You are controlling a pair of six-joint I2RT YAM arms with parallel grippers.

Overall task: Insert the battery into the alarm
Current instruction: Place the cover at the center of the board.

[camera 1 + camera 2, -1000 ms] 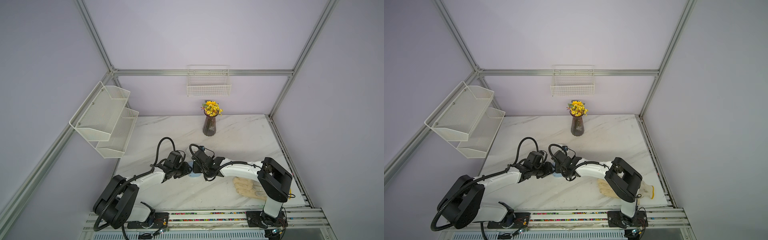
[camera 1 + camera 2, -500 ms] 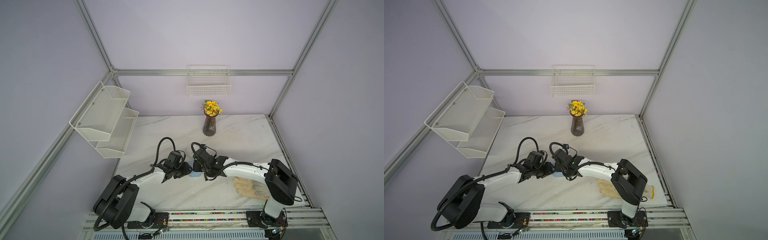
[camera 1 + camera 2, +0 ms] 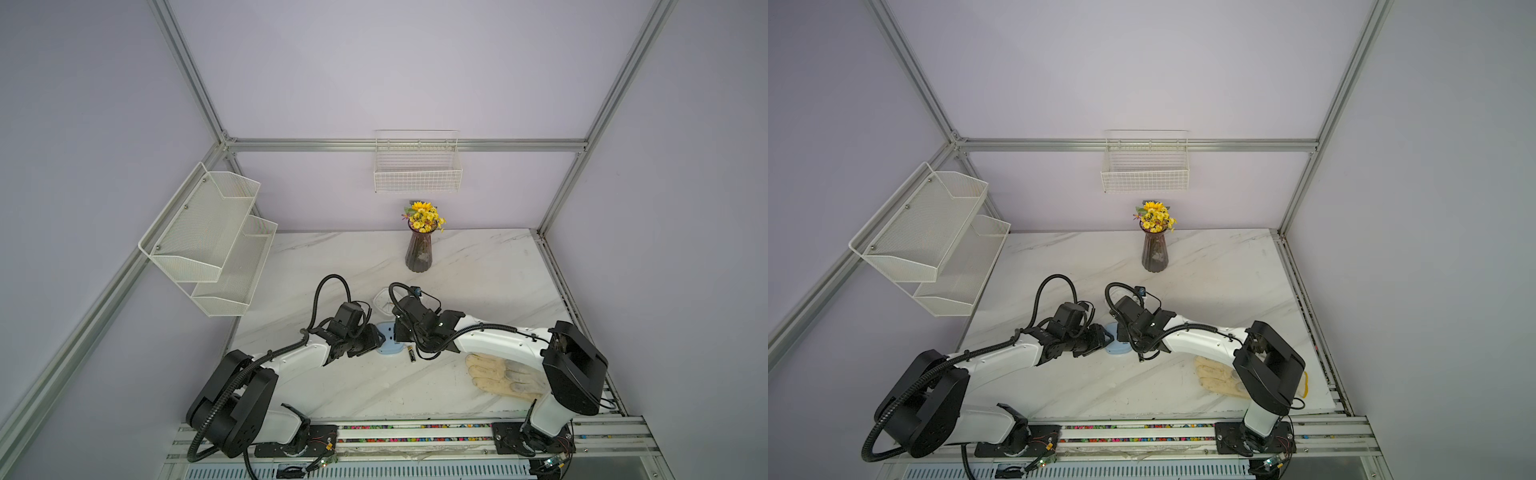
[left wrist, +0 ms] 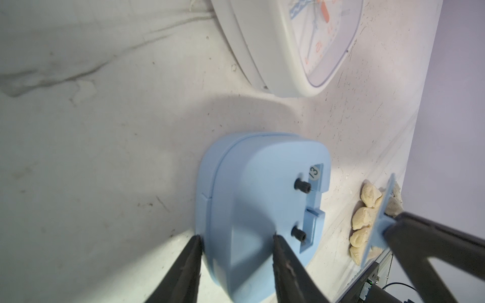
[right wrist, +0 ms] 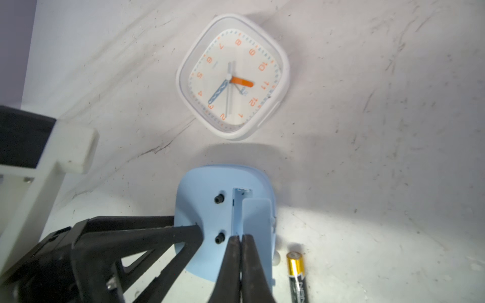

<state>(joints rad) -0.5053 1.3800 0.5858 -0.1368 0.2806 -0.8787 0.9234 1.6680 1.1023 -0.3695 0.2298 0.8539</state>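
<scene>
The blue alarm clock [image 4: 252,204] is lying face down near the middle of the counter [image 3: 478,266] with its back turned up. In the left wrist view alone, a round sticker [image 4: 314,171] reading "13" is showing beside two black knobs [image 4: 301,186]. The left end effector [image 4: 236,239] is grasping the clock's left edge, with one finger low by the counter and the other pressing on the back. The right end effector [image 5: 239,237] is clenched on the thin blue battery cover [image 5: 258,220], holding it raised off the back. The left wrist view is showing that cover [image 4: 378,223] edge-on and apart from the body. Both wrist views are showing the open battery compartment [image 5: 240,194] beside the knobs. The right wrist view is also showing the battery [image 5: 295,272], black with a gold end, lying on the counter just right of the clock. The battery's lettering is running out of frame and cannot be read. In a top view the battery [image 3: 411,355] is lying at the clock's near right. Just beyond, a white clock [image 5: 233,76] is lying face up with orange numerals 1 to 12, and the small print on its dial is too fine to read. A cream glove [image 3: 498,374] is lying to the right under the right arm. A vase of yellow flowers [image 3: 419,249] is standing at the far side.
</scene>
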